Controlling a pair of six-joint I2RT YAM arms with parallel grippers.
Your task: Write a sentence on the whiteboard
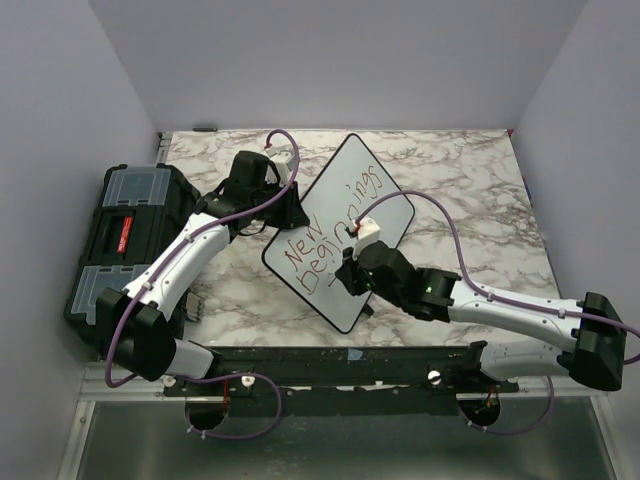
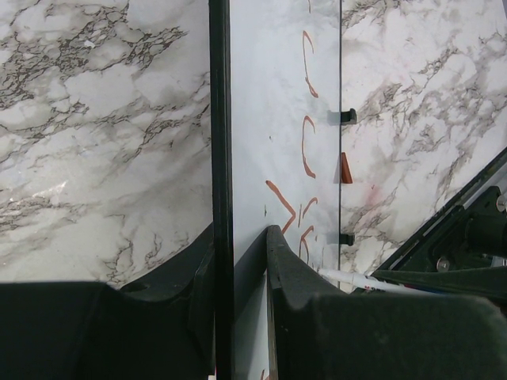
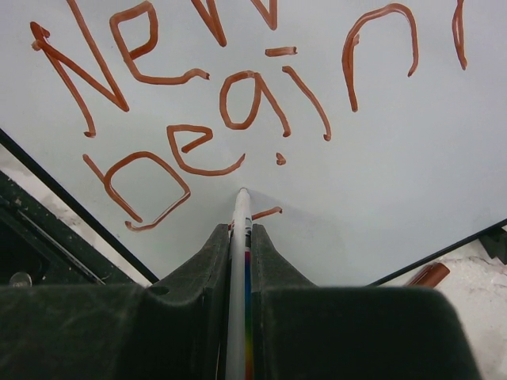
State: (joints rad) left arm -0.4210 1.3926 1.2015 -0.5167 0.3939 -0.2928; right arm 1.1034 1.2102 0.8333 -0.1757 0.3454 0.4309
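The whiteboard (image 1: 388,214) lies slanted across the middle of the marble table. The sentence (image 1: 330,232) on it is red lettering reading "New Beginnings" in two lines, with one short stroke (image 3: 267,212) under them. My left gripper (image 1: 284,206) is shut on the board's black-framed left edge (image 2: 220,158), one finger (image 2: 281,265) on the white face. My right gripper (image 1: 350,268) is shut on a white marker (image 3: 239,237), and its tip touches the board (image 3: 396,174) just below "begin". The marker also shows in the left wrist view (image 2: 348,279).
A black toolbox (image 1: 125,240) with clear lid compartments stands at the table's left edge beside my left arm. A small red-brown piece (image 3: 428,275) lies on the marble by the board's near edge. Grey walls close in the table on three sides.
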